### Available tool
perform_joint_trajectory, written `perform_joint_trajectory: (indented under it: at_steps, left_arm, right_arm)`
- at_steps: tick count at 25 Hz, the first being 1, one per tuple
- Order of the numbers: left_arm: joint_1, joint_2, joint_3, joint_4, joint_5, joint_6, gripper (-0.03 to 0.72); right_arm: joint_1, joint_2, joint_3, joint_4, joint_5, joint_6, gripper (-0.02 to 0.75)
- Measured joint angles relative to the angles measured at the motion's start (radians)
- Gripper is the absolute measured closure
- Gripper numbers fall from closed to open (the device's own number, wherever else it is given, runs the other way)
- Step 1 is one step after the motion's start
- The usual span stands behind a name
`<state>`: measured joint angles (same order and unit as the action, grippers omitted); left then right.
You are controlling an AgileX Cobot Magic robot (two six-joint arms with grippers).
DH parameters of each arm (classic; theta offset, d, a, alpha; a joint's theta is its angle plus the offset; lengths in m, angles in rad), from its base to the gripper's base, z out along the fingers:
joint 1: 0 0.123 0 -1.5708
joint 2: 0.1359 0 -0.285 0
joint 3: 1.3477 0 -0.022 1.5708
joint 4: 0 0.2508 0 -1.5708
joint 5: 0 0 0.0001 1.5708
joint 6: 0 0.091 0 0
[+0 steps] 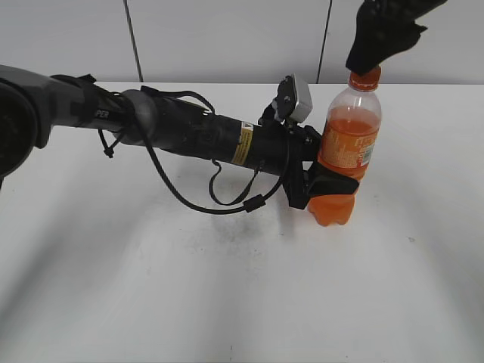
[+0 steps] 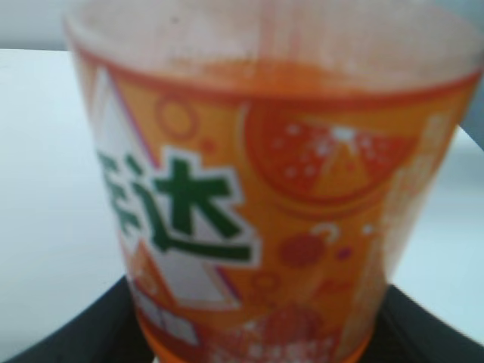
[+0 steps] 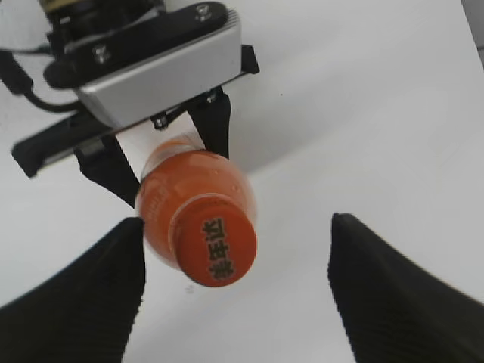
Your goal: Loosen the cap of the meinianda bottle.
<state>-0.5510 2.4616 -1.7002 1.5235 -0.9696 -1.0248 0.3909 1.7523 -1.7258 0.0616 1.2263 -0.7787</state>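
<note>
The meinianda bottle (image 1: 348,147) stands upright on the white table, filled with orange drink, its orange label facing the left wrist view (image 2: 287,212). My left gripper (image 1: 327,185) is shut on the bottle's lower body, its black jaws on both sides. The orange cap (image 1: 364,78) sits on top and shows from above in the right wrist view (image 3: 217,240). My right gripper (image 3: 238,283) is open just above the cap; the cap lies between the jaws, nearer the left one, with a wide gap to the other. In the exterior view the right gripper (image 1: 374,49) hovers over the cap.
The white table (image 1: 227,287) spreads around the bottle. The left arm (image 1: 189,132) with its looping cables lies across the table from the left. A light grey panelled wall (image 1: 227,38) stands behind.
</note>
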Motion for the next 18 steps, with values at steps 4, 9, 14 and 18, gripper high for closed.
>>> perform_joint_trajectory:
  at_steps: [4, 9, 14, 18]
  left_arm:
    - [0.000, 0.000, 0.000, 0.001, 0.002, 0.000, 0.280]
    - [0.000, -0.002, 0.000, 0.004, 0.003, 0.000, 0.280]
    - [0.000, -0.004, 0.000, 0.007, 0.005, 0.000, 0.280]
    - [0.000, -0.004, 0.000, 0.007, 0.005, 0.000, 0.280]
  right_arm:
    - [0.001, -0.046, -0.001, 0.004, 0.000, 0.478, 0.192]
    - [0.001, -0.047, -0.001, 0.002, 0.000, 0.756, 0.208]
    - [0.001, -0.017, 0.028, 0.003, 0.000, 0.788, 0.258]
    - [0.001, -0.004, 0.075, 0.003, 0.000, 0.788, 0.312]
